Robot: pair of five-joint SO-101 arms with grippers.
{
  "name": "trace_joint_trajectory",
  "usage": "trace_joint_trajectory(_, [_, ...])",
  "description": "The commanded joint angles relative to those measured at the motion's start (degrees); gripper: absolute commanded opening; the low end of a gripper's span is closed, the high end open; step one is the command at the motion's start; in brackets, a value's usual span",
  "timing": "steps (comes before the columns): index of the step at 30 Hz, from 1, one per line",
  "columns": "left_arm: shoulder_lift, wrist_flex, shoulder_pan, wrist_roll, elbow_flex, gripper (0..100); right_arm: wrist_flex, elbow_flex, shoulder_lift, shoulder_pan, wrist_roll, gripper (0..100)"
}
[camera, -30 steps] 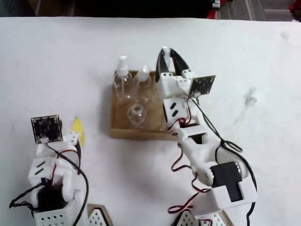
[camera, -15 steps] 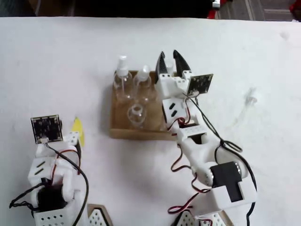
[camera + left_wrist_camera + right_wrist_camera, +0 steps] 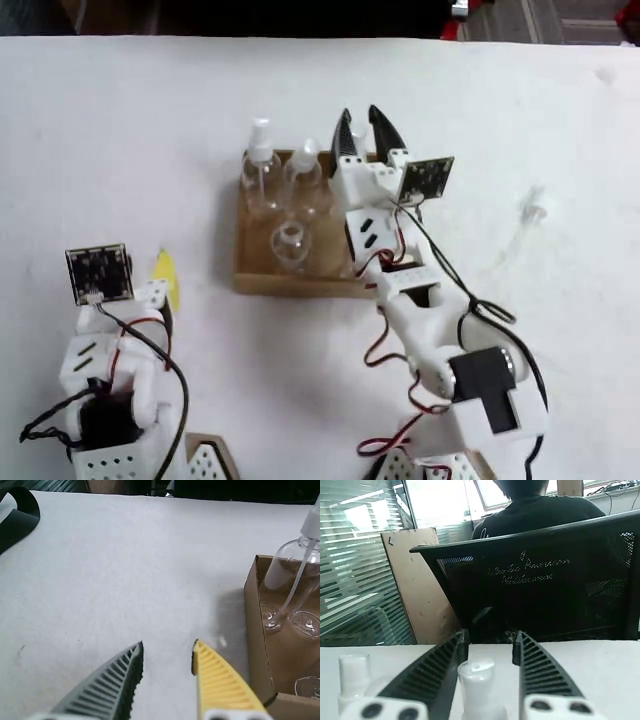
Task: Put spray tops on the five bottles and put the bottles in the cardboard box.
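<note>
The cardboard box holds two clear bottles with white spray tops and one bottle without a top. At the box's far right corner my right gripper is open around another bottle, whose white spray top rises between the black fingers. A second top stands off to the side. Low over the bare table beside the box, my left gripper is open and holds nothing.
A white cloth covers the table, with free room left and right of the box. A black mesh chair with a person seated in it stands beyond the far edge. Both arm bases sit at the near edge.
The right gripper's fingers opened from close around the bottle top to wide apart about half a second ago, then held still. The left arm has not moved.
</note>
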Motion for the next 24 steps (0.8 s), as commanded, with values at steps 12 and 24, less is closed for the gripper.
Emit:
trace_joint_trajectory(12, [-0.4, -1.0, -0.3, -0.5, -0.4, 15, 33.6, 1.2, -41.6, 6.8, -0.8, 11.9])
trace_joint_trajectory(24, [-0.4, -6.5, -0.3, -0.5, 3.3, 15, 90.3, -16.3, -53.0, 27.6, 5.2, 11.9])
